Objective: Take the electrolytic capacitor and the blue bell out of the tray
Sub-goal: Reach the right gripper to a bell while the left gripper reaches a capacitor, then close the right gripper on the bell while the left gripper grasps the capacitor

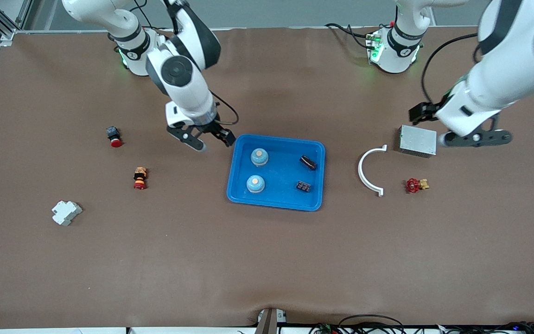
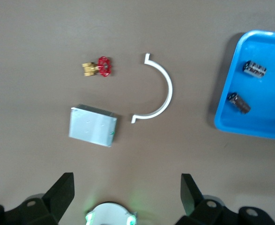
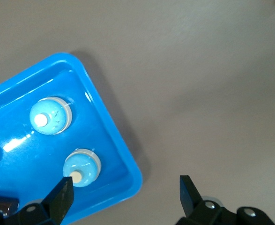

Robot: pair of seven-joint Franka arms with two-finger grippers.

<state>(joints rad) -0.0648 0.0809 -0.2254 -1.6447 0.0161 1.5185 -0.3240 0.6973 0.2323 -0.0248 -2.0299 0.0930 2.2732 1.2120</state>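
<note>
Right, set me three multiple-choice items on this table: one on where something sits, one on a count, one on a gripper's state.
1. Where do the two bells lie?
A. In the blue tray
B. Beside the white clip
C. On the metal box

2. How many capacitors are in the tray?
A. None
B. Two
C. Four

3. How is the right gripper?
A. Shut on a bell
B. Shut on nothing
C. Open and empty

Answers: 1 A, both bells rest inside the tray walls. 2 B, two dark capacitors lie at the tray's end toward the left arm. 3 C, its fingers stand apart over the tray's edge with nothing between them.
</note>
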